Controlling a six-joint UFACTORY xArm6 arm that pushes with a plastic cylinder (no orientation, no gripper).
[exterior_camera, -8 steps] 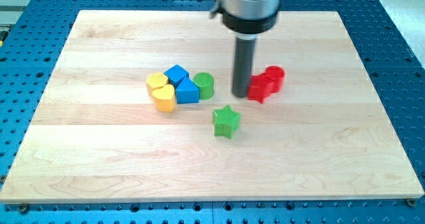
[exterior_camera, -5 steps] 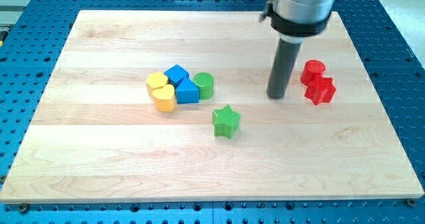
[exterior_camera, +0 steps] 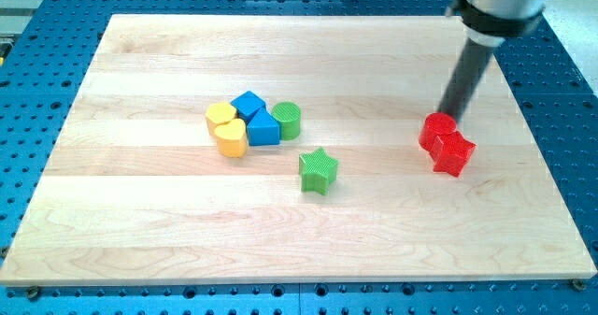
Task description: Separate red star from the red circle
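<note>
The red star (exterior_camera: 453, 153) lies at the view's right, touching the red circle (exterior_camera: 437, 130), which sits just up and to its left. My tip (exterior_camera: 449, 115) is right behind the red circle, at its upper right edge, touching or nearly touching it. The rod slants up toward the view's top right.
A cluster at the view's left centre holds two yellow blocks (exterior_camera: 226, 128), two blue blocks (exterior_camera: 256, 117) and a green circle (exterior_camera: 287, 120). A green star (exterior_camera: 318, 170) lies alone below the cluster's right. The wooden board (exterior_camera: 140, 221) ends near the red blocks on the right.
My tip has swung from the left of the red pair to behind the red circle. The red pair was pushed to the right, then slightly down.
</note>
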